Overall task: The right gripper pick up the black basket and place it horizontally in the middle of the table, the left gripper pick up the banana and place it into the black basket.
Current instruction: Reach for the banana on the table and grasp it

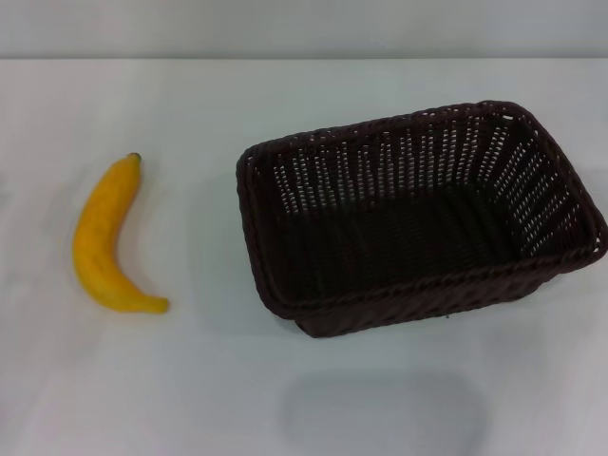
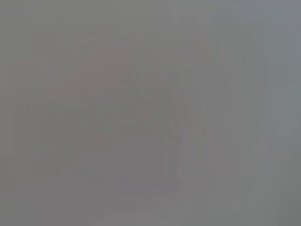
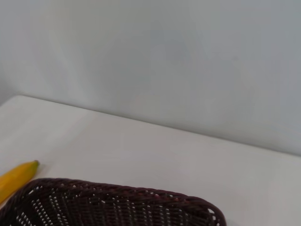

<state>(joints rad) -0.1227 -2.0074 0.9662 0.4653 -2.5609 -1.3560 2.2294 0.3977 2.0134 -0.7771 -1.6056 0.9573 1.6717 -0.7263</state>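
The black basket [image 1: 418,214] stands upright on the white table [image 1: 190,95], right of centre, its long side running left to right and slightly turned. It is empty. The banana [image 1: 106,239] lies on the table to the basket's left, apart from it, its dark stem tip pointing away from me. The right wrist view shows the basket's braided rim [image 3: 117,193] and the banana's end [image 3: 16,176]. Neither gripper shows in any view. The left wrist view shows only flat grey.
A pale wall [image 3: 164,61] rises behind the table's far edge [image 1: 304,59]. A faint grey shadow [image 1: 380,413] lies on the table in front of the basket. Bare tabletop lies between banana and basket.
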